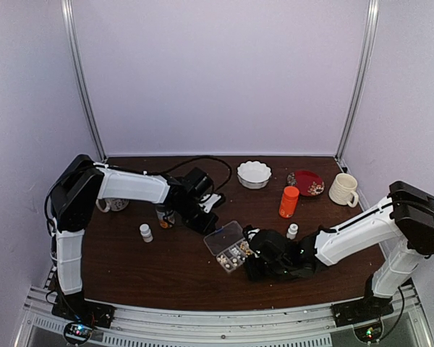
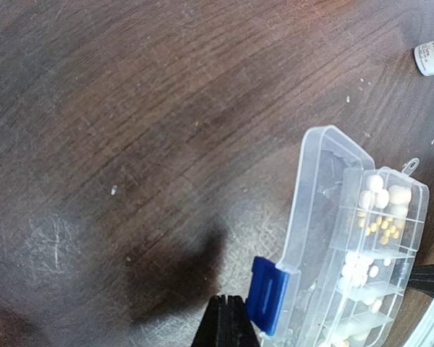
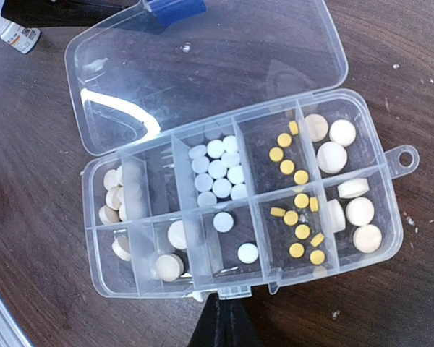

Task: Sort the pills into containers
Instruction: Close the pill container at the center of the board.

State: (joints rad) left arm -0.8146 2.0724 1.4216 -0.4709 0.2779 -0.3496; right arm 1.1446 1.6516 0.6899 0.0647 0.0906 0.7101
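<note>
The containers are one clear organizer box point(image 3: 239, 195), lying open on the dark wooden table point(image 1: 173, 267); its lid point(image 3: 202, 65) is folded back flat. Its compartments hold the pills: white discs point(image 3: 218, 170), small yellow ones point(image 3: 293, 210) and larger tan ones point(image 3: 343, 144). My right gripper point(image 3: 220, 318) is shut and empty, its tip just outside the box's near wall. My left gripper point(image 2: 228, 318) is shut and empty too, right beside the lid's blue latch point(image 2: 267, 295). From above, the box point(image 1: 230, 246) lies between the left gripper point(image 1: 210, 225) and the right gripper point(image 1: 247, 262).
A white scalloped bowl point(image 1: 254, 174), a red plate point(image 1: 306, 183) and a cream mug point(image 1: 343, 189) stand at the back. An orange bottle point(image 1: 288, 202) and a small white bottle point(image 1: 292, 230) are behind the box. Another white bottle point(image 1: 145, 232) and a dark jar point(image 1: 165, 215) stand left.
</note>
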